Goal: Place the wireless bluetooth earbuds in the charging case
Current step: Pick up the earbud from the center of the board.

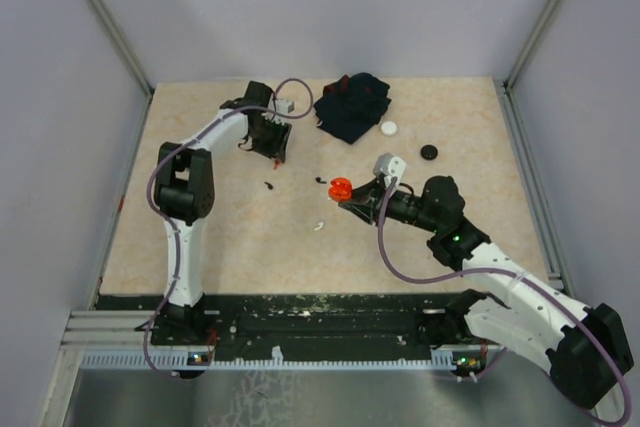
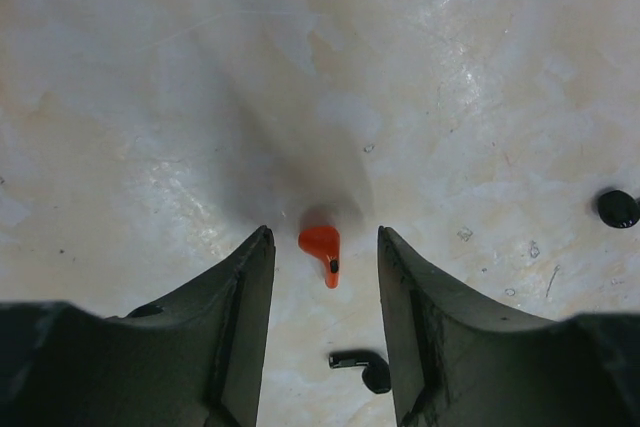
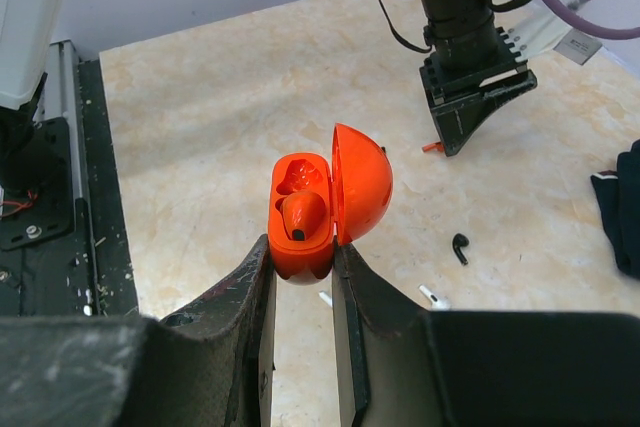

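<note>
Two red earbuds I count. One red earbud (image 3: 300, 215) sits in the open red case (image 3: 360, 182), clamped by my right gripper (image 3: 300, 245). The second red earbud (image 2: 320, 245) lies on the table (image 2: 150, 97) between the half-apart fingers of my left gripper (image 2: 323, 234), untouched; a black earbud (image 2: 360, 365) lies at six o'clock from it.

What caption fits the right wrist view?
Right gripper fingers clamp an open orange-red plastic charging case with one orange earbud seated inside.
</note>
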Robot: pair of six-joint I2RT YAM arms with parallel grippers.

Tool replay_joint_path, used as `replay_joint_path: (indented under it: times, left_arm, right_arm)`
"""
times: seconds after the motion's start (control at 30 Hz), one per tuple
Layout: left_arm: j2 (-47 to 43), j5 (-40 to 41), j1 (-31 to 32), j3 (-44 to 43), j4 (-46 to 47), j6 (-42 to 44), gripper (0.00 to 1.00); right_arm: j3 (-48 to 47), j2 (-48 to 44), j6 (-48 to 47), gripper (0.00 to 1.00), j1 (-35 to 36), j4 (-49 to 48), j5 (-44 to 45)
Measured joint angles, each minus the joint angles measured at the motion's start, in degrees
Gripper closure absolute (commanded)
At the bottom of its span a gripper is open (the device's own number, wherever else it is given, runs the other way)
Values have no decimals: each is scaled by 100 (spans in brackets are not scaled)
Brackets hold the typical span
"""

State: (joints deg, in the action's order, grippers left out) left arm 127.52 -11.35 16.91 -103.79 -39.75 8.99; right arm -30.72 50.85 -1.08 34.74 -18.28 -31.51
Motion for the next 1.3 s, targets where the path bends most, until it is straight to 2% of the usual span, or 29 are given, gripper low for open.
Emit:
replay_joint_path:
  times: [0.07,0.23,0.4,0.8,1.3]
  left_arm:
    - [103,0,42,-59,-24,11,56]
    - [188,61,74,-151,-72,31,59]
    - [208,142,98,-175,-195,31,55]
    - [210,570,273,-208,-380,243,60]
    - [286,490,271,-341,-529,262,90]
  right_arm:
    - [0,26,-2,100,0,-2,0]
    - [0,83,-2,100,0,13,-2]
    - [0,98,-2,100,0,35,-2]
    - [0,98,-2,100,0,42,-33]
    - [0,98,0,100,0,42,-63]
